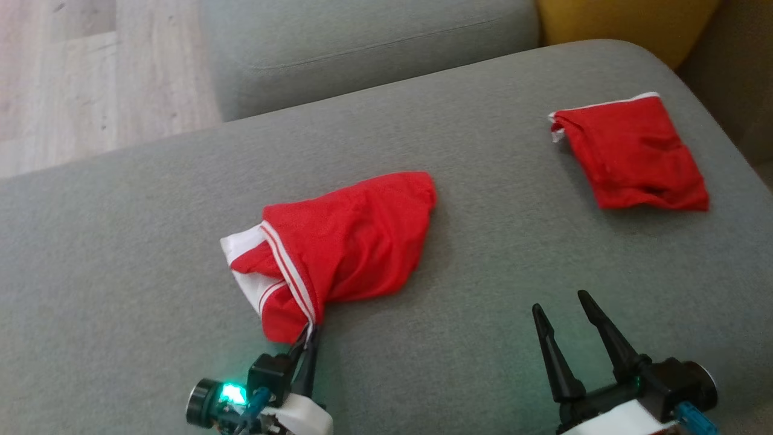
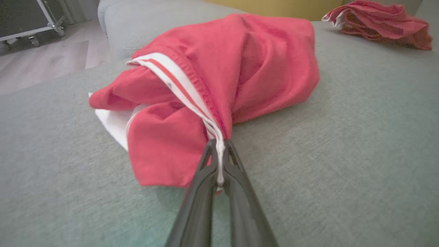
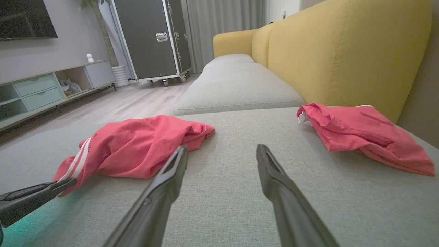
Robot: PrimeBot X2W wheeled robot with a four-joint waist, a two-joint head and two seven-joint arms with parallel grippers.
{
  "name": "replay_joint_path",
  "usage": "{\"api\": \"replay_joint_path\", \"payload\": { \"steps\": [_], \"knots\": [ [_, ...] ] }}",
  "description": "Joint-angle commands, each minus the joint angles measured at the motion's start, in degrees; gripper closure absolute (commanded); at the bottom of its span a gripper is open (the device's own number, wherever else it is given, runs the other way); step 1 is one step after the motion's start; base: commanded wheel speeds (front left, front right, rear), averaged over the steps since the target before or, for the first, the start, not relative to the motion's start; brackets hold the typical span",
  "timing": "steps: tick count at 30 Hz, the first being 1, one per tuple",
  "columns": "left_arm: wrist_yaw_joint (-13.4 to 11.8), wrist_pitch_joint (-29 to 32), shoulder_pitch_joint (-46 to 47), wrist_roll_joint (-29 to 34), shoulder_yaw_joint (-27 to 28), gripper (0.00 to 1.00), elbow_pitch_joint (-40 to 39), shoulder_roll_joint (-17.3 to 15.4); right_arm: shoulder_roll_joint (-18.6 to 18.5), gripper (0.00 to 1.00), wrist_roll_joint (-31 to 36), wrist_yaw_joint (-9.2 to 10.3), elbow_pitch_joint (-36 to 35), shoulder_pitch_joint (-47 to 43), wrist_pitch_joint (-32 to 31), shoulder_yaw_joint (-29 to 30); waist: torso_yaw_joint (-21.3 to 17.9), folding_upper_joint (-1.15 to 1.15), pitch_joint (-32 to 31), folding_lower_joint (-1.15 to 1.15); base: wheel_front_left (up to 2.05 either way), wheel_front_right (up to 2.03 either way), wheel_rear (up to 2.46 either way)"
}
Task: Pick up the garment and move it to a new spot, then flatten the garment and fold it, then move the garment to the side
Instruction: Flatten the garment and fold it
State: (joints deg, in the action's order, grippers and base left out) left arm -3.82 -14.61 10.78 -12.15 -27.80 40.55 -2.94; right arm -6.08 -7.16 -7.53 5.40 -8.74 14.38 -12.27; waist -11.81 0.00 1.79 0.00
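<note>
Pinching tight with the left gripper (image 1: 309, 331), both fingers (image 2: 202, 181) pressed together on the white-striped waistband (image 2: 178, 82) of the red garment (image 1: 356, 241). Just a thin fold of trim caught between those tips. Bunched up right beyond the left fingers, spilling ahead and to both sides of them, resting on the grey sofa cushion (image 1: 121, 272). Crumpled, far from flat, with a white inner layer poking out to the left of the tips.

Over to the right gripper (image 1: 560, 302): spread wide, holding nothing, low over the cushion with bare grey fabric between its fingers (image 3: 164, 185). Touching the cushion or just above it, hard to tell. Well clear of the garment, which lies ahead and to the left of those open tips.

Ahead and to the right of them, well apart, a second red garment (image 1: 634, 157), folded into a rough square and lying close to the yellow backrest (image 3: 343, 51). Far beyond the fingers, pale wooden floor (image 1: 60, 72) and a black wheeled case (image 3: 154, 37).
</note>
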Motion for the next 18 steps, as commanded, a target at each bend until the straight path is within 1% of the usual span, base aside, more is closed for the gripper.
{"api": "replay_joint_path", "payload": {
  "steps": [1,3,4,5,9,13,18],
  "knots": [
    [1.09,-0.39,3.09,-0.66,1.27,1.00,-2.41,0.06,-0.69,0.00,-0.40,0.04,-1.85,2.82,0.62,-1.33,-1.43,0.00,-0.51,0.00,0.00,0.00,0.00],
    [2.61,-0.39,4.18,-1.00,0.59,1.00,-3.59,0.06,-0.53,0.00,-0.37,0.04,-1.87,3.02,0.62,-1.46,-2.40,0.00,-0.91,0.00,0.00,0.00,0.00],
    [2.61,-0.39,4.18,-1.00,0.59,1.00,-3.59,0.06,-0.53,0.00,-0.37,0.04,-1.87,3.02,0.62,-1.46,-2.40,0.00,-0.91,0.00,0.00,0.00,0.00],
    [3.33,-0.39,4.95,-1.37,0.38,1.00,-4.49,0.06,-0.43,0.00,-0.38,0.04,-1.92,3.07,0.62,-1.46,-2.85,0.00,-1.07,0.00,0.00,0.00,0.00],
    [6.23,-0.39,10.19,-2.51,-0.80,1.00,-6.96,0.06,0.01,0.00,-0.53,0.04,-2.04,3.09,0.62,-1.51,-4.34,0.00,-1.42,0.00,0.00,0.00,0.00],
    [8.26,-0.39,18.91,-5.58,-2.57,1.00,-9.44,0.06,0.61,0.00,-0.51,0.04,-2.20,2.57,0.62,-1.36,-5.00,0.00,-1.54,0.00,0.00,0.00,0.00],
    [9.46,-0.39,33.02,-10.71,-3.17,1.00,-11.52,0.06,1.28,0.00,-0.65,0.04,-1.99,2.37,0.62,-1.87,-4.82,0.00,-1.53,0.00,0.00,0.00,0.00]
  ]
}}
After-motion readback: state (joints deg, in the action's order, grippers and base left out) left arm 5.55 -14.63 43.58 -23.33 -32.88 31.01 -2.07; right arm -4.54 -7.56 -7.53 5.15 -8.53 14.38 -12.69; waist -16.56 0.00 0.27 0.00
